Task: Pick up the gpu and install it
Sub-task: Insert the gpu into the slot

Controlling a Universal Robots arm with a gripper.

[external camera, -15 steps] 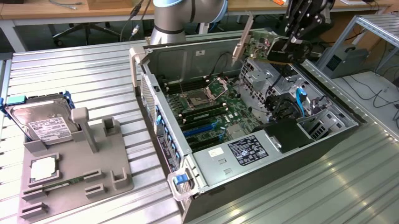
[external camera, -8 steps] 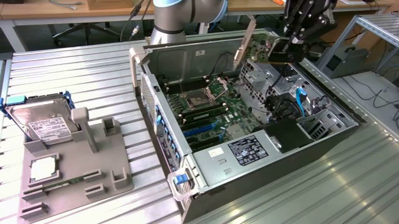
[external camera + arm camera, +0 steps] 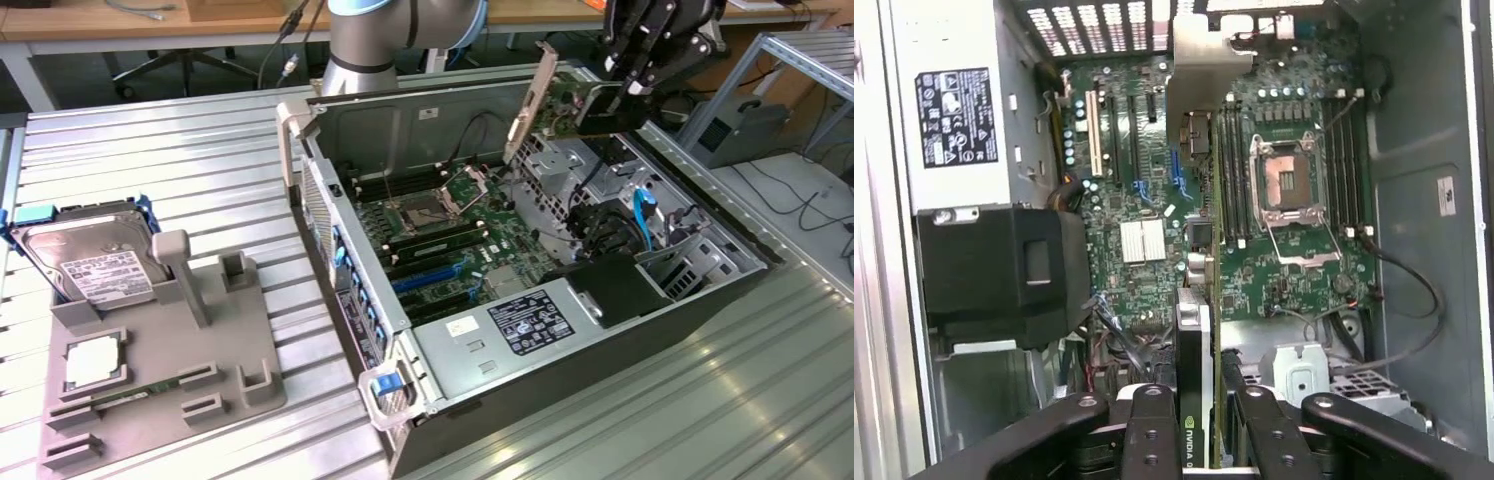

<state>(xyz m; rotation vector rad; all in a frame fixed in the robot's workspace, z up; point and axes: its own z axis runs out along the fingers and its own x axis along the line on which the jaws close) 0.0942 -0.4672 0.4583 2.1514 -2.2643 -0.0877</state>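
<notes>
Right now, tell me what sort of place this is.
Probably a robotics lab for computer assembly: an open computer case on a ribbed metal table, the claw holding the gpu above it, and a grey fixture with a hard drive.

Black gripper (image 3: pixel 625 88), dark-green gpu (image 3: pixel 574 110) w/ pale bracket (image 3: pixel 538 95), green mobo (image 3: pixel 447 225), blue-edged silver HDD (image 3: pixel 87 262)

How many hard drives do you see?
1: the hard drive stands in the grey holder at the exterior view's left. Others may be hidden inside the case.
</notes>
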